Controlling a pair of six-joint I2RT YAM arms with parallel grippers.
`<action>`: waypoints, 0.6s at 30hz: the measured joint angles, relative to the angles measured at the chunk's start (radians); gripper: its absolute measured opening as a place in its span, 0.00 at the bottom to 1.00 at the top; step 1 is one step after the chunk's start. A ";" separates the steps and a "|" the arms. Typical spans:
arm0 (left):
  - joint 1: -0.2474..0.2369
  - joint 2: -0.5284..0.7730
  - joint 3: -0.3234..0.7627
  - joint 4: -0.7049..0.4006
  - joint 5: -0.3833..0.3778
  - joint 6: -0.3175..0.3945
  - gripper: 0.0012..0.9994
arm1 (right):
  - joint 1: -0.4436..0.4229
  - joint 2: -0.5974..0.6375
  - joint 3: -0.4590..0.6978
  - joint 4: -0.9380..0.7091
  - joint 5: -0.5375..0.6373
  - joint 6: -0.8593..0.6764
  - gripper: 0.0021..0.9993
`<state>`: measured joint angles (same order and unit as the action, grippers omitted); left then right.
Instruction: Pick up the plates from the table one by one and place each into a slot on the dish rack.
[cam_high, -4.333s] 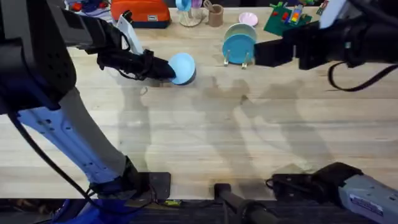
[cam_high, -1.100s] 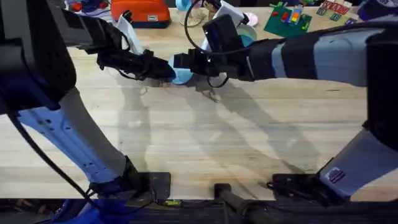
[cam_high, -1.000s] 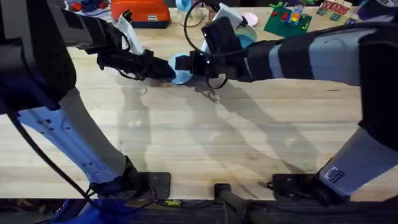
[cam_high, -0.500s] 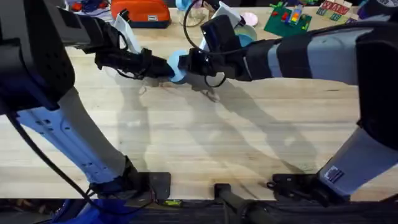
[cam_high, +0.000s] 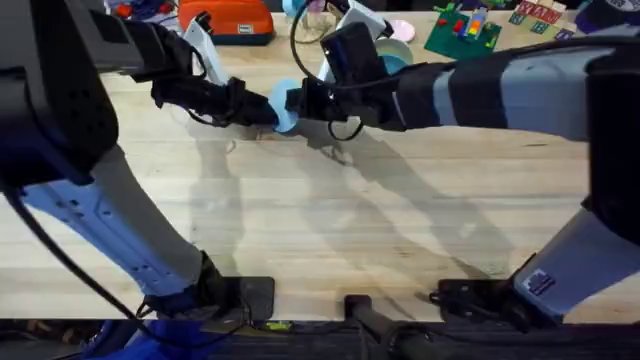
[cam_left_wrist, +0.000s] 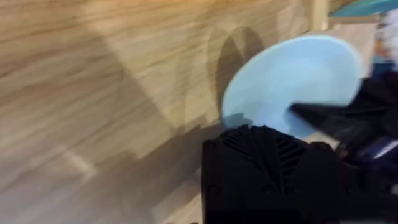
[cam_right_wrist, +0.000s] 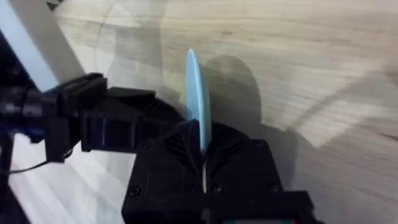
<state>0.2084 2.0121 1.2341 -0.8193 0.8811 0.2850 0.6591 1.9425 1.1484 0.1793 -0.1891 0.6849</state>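
Plate on edge above the table, between both hands | left hand clamps its left rim | right hand pinches the right rim | dish rack lies nearer your right arm.

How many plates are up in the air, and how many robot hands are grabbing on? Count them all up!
light blue plate: 1
grippers pinching it: 2, the left gripper and the right gripper
total: 3
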 joint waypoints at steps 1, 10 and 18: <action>-0.004 -0.013 -0.001 -0.005 -0.028 0.000 0.04 | 0.000 -0.009 0.000 -0.008 0.010 -0.006 0.03; -0.009 -0.272 -0.003 -0.081 -0.149 -0.001 0.04 | -0.030 -0.187 0.000 -0.092 0.052 -0.065 0.03; -0.009 -0.499 -0.003 -0.170 -0.241 0.000 0.04 | -0.031 -0.371 0.000 -0.257 0.055 -0.195 0.03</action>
<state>0.1997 1.5132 1.2316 -0.9896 0.6400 0.2848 0.6281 1.5716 1.1484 -0.0780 -0.1339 0.4896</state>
